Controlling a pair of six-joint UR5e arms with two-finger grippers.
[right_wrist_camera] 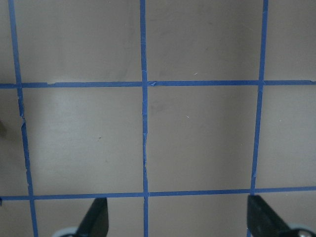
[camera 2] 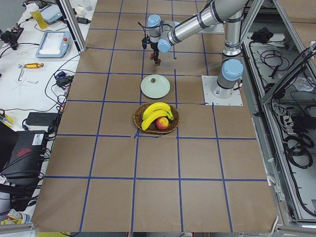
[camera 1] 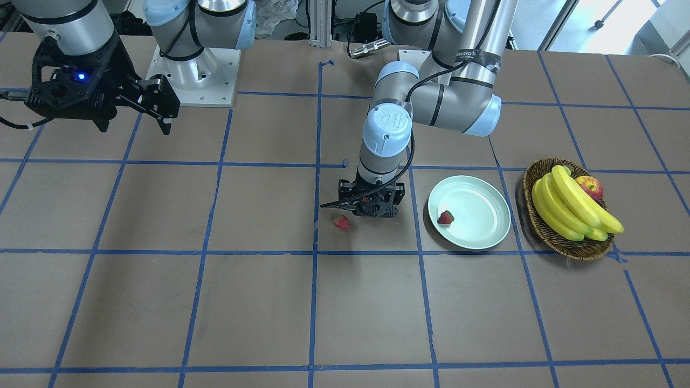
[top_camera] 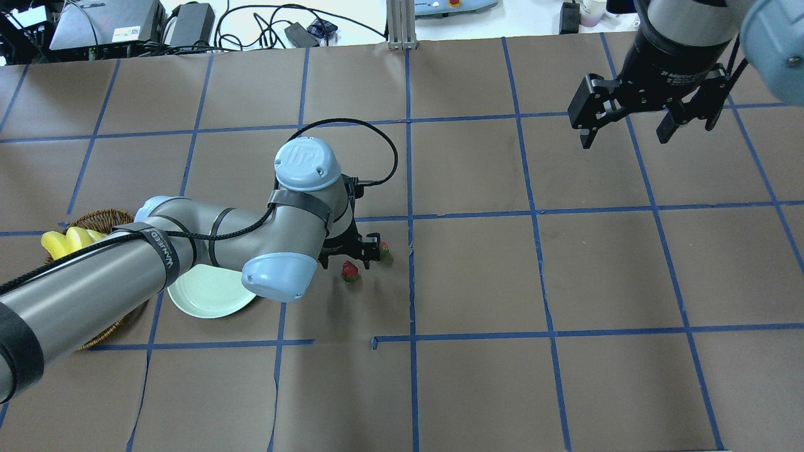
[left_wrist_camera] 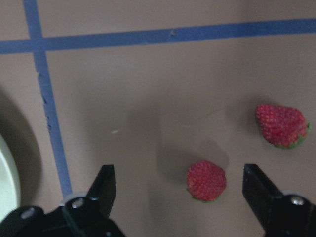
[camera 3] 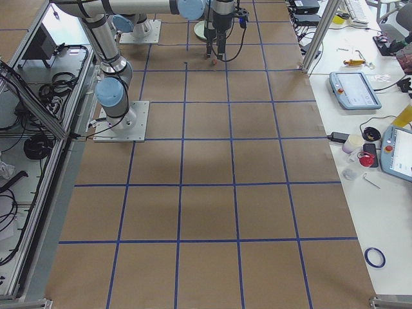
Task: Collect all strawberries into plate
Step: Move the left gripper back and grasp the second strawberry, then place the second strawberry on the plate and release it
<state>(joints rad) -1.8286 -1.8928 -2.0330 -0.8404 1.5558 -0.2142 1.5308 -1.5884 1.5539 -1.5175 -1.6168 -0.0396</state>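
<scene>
One strawberry [camera 1: 445,217] lies inside the pale green plate [camera 1: 477,237], near its edge. Two more lie on the brown table: one [left_wrist_camera: 206,180] directly under my left gripper [left_wrist_camera: 180,190], between its open fingers, and one [left_wrist_camera: 280,125] just outside them. Both show in the overhead view, the first [top_camera: 350,271] and the second [top_camera: 384,250]. The left gripper [camera 1: 372,207] hovers low over the table, beside the plate, and holds nothing. My right gripper [top_camera: 625,129] is open and empty, raised high and far from the fruit; its wrist view [right_wrist_camera: 178,217] shows only bare table.
A brown wicker basket [camera 1: 560,245] with bananas [camera 1: 571,207] and a red-yellow apple [camera 1: 590,187] stands just beyond the plate. The left arm's elbow [top_camera: 279,276] hangs over the plate [top_camera: 207,295] in the overhead view. Blue tape lines grid the table.
</scene>
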